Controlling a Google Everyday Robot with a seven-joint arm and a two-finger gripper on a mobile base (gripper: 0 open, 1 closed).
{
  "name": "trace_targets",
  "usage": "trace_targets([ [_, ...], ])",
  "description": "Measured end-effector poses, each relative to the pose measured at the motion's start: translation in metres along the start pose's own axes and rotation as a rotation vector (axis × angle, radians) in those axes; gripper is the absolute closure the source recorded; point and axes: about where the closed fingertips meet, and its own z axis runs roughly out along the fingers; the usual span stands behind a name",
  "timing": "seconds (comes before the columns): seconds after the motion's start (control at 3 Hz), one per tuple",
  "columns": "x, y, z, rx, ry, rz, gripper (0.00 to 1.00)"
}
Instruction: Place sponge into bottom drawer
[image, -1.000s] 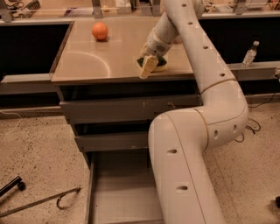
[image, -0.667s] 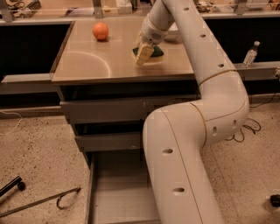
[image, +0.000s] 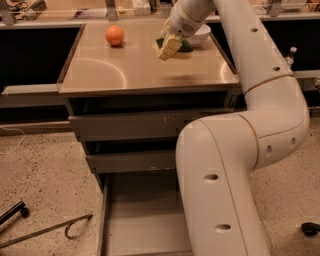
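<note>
Green-topped sponge (image: 183, 46) is held above the cabinet top (image: 125, 70) in the closed gripper (image: 168, 49).

The white arm (image: 225, 165) stands thick at the lower right, in front of the desk (image: 125, 75). It bends in an elbow beside the right edge of the desk and goes from there over the far right corner. The wrist (image: 187, 17) is tilted down and to the left. The gripper (image: 169, 46) hangs low near the back edge, but it doesn't touch the surface.
</note>
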Motion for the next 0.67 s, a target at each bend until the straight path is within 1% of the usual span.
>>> trace_targets([
  [0.33, -0.004, -0.013, -0.05, 0.134, -0.054, -0.022, 1.0],
  [0.67, -0.028, -0.016, -0.075, 0.201, -0.095, -0.039, 1.0],
])
